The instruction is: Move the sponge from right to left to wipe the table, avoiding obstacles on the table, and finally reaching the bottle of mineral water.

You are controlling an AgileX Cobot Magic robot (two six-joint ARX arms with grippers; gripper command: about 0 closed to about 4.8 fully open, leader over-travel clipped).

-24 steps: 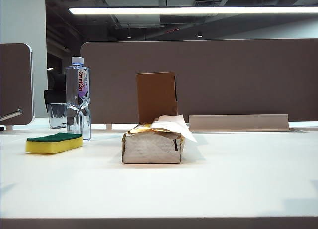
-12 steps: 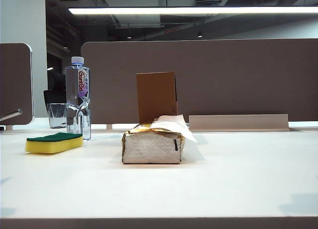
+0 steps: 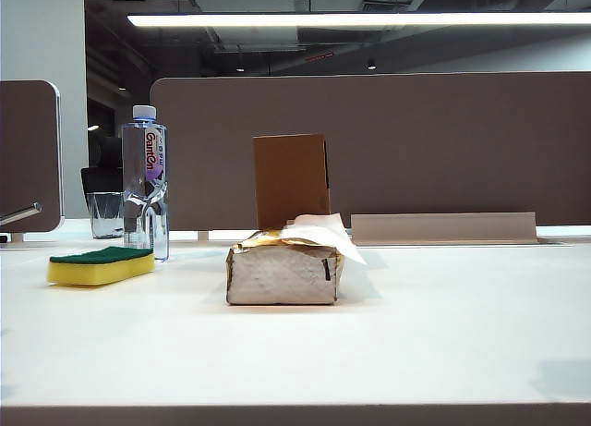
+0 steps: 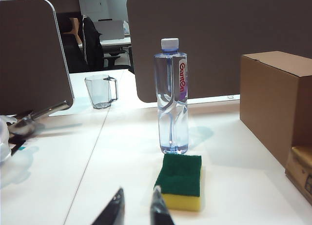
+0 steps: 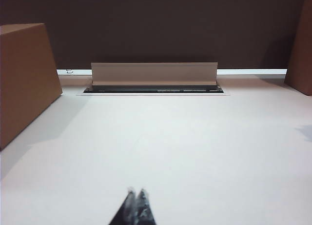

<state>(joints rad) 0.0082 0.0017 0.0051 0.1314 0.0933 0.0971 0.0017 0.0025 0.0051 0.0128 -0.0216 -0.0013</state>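
Observation:
The sponge (image 3: 100, 265), yellow with a green top, lies flat on the white table (image 3: 443, 324) at the left, just in front of the bottle of mineral water (image 3: 146, 181). In the left wrist view the sponge (image 4: 181, 181) sits close beyond my left gripper (image 4: 138, 191) and slightly to one side. Its fingertips stand a little apart with nothing between them. The bottle (image 4: 171, 95) stands upright behind the sponge. The obstacles are the silver tissue pack (image 3: 284, 271) and the cardboard box (image 3: 291, 178) behind it, mid-table. My right gripper (image 5: 136, 191) is shut and empty over bare table. Neither arm shows in the exterior view.
A glass cup (image 3: 106, 213) stands behind the bottle, and it also shows in the left wrist view (image 4: 100, 91). A raised cable flap (image 3: 443, 227) runs along the back right. Brown partitions (image 3: 416, 139) wall the far edge. The box (image 5: 24, 73) flanks the right gripper's view.
Sponge, bottle, tissue pack and box have stayed put. Faint shadows near the table's front corners have slid toward the front edge and shrunk.

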